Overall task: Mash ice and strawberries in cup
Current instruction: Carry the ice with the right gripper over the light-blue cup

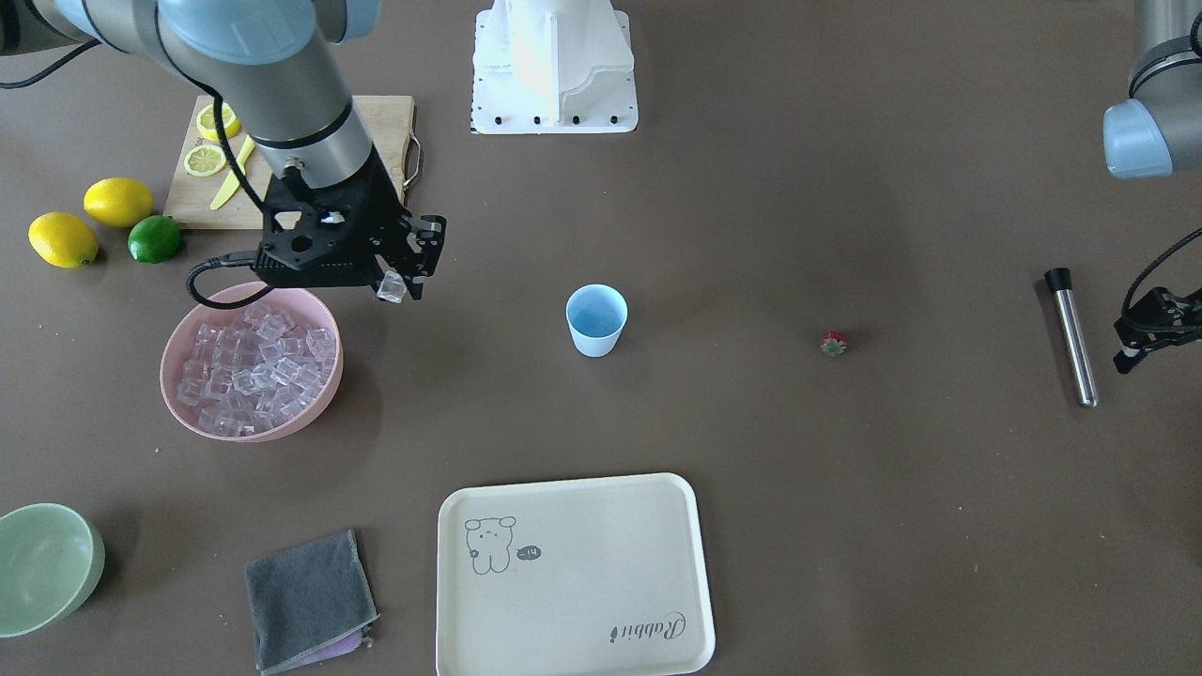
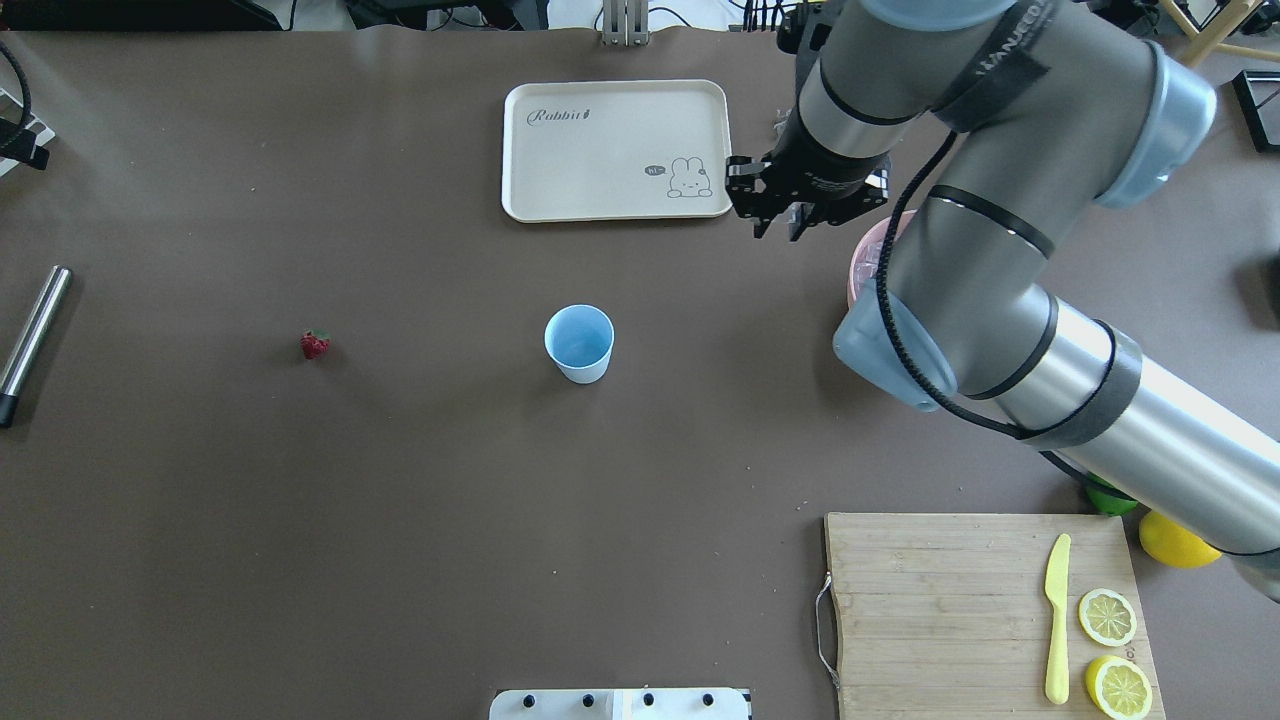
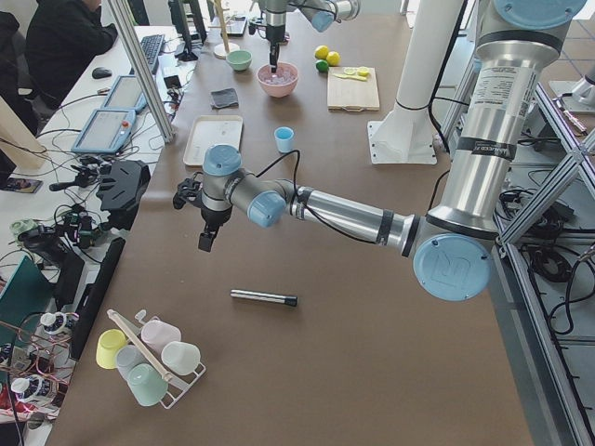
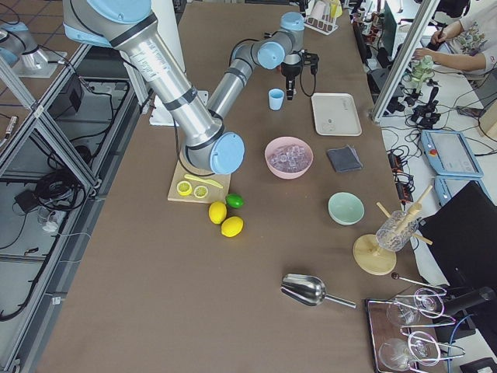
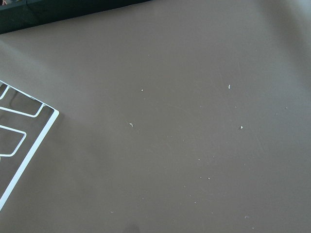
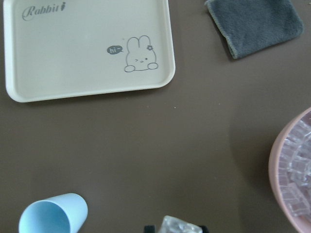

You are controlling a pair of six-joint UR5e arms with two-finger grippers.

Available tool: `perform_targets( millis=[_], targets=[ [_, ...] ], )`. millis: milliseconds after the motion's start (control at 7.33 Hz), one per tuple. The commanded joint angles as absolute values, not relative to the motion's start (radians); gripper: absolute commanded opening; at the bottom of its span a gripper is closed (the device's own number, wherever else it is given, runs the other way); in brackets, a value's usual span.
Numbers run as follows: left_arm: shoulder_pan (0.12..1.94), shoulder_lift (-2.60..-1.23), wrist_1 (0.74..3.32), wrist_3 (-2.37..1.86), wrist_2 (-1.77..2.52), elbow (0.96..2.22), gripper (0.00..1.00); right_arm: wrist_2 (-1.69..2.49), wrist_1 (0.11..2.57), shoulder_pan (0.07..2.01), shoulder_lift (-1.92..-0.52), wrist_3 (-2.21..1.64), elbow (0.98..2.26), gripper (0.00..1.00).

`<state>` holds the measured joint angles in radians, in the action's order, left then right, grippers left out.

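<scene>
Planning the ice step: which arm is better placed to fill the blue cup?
Right: its jaws hold an ice cube beside the pink bowl, toward the cup; the left arm is far off by the metal rod.

Table from its right-hand end, with drink-making items laid out.

The near right arm (image 4: pixel 167 78) folded at the elbow over a wooden cutting board (image 4: pixel 221 186), and its right gripper (image 4: pixel 290 87) pointed down in the air between the pink bowl and the light-blue cup (image 4: pixel 276 99); the finger state was too small to read. A cream tray (image 4: pixel 335 116) lay near the cup. A pink bowl (image 4: pixel 269 167) held ice (image 4: pixel 289 155), with a grey cloth (image 4: pixel 344 158) beside it and a pale green bowl (image 4: pixel 345 208) nearer the camera. The board carried two lemon slices (image 4: pixel 185 188) and a yellow knife (image 4: pixel 203 181). A lime (image 4: pixel 234 200) and two lemons (image 4: pixel 231 226) sat just off the board, and a metal scoop (image 4: pixel 311 291) lay well apart from them.
</scene>
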<state>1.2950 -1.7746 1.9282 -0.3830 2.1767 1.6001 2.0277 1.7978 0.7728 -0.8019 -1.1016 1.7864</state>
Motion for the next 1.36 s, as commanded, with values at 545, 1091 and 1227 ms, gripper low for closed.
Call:
perform_targets(
  millis=[545,1091,1227],
  targets=[
    [1.281,-1.775,1.937,-0.383,2.177,1.577,0.98,1.783,1.655,0.545,-0.54,-1.315,1.437,0.0],
    [1.273,-1.792,1.937,-0.382,2.177,1.551,0.98,1.732,1.647,0.499,-0.557,-1.305,1.433,0.1],
    [1.273,-1.792,1.937,-0.382,2.177,1.551,0.98,1.73,1.646,0.488,-0.563,-1.305,1.433,0.15]
  ],
)
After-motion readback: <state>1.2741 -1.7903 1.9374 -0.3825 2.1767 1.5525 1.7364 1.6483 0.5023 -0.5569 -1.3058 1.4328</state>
